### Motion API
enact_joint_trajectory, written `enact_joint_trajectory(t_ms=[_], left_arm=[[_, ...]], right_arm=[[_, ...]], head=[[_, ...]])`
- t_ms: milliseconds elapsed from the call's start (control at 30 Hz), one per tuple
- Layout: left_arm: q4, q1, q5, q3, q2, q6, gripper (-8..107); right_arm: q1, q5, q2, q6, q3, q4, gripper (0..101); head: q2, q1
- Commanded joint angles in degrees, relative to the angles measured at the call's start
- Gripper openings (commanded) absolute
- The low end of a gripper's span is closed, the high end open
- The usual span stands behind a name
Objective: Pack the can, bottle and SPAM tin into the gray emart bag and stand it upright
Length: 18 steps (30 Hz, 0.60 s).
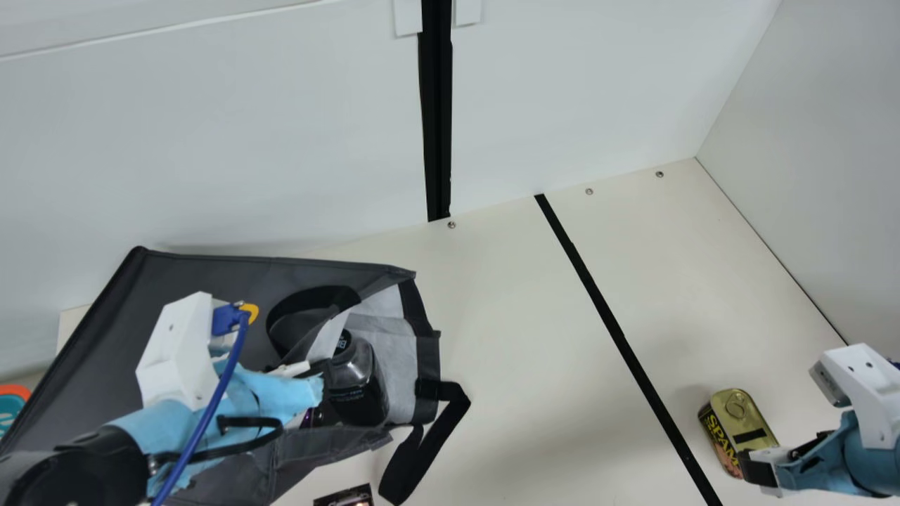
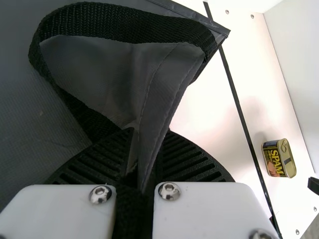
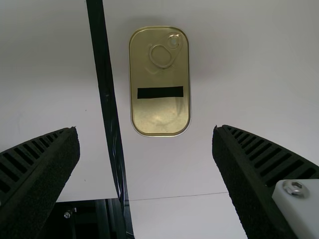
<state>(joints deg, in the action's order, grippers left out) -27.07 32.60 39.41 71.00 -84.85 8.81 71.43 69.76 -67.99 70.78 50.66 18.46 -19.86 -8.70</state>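
Note:
The gray bag (image 1: 204,281) lies on its side, its mouth facing right, with a dark bottle (image 1: 357,393) inside the opening. At the mouth is my left gripper (image 1: 315,376); in the left wrist view, the left gripper (image 2: 149,142) is shut on the bag's gray fabric edge (image 2: 162,94), beside a black strap loop. The SPAM tin (image 1: 738,422) stands on the table at the right, and my right gripper (image 1: 763,469) is close beside it. In the right wrist view, the right gripper (image 3: 146,130) is open, the tin's gold lid (image 3: 160,114) lying beyond its fingertips.
A black tape line (image 1: 612,323) runs across the table between bag and tin. A black strap (image 1: 425,450) trails from the bag's mouth. Near the bottom edge lies a small dark item (image 1: 344,496). An orange and teal object (image 1: 10,404) is at far left. Walls stand behind and right.

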Motion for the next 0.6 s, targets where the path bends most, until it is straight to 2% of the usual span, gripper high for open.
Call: enact_joint_trajectory(t_ms=[0, 567], left_arm=[[0.00, 0.00, 0.00, 0.00, 0.00, 0.00, -8], [0.00, 0.00, 0.00, 0.00, 0.00, 0.00, -8]], right_arm=[[-0.24, 0.14, -0.37, 0.10, -0.04, -0.24, 95], [-3.37, 0.14, -5.30, -0.72, 2.53, -2.01, 95]], head=[[-0.14, -1.30], [-0.14, -1.30]])
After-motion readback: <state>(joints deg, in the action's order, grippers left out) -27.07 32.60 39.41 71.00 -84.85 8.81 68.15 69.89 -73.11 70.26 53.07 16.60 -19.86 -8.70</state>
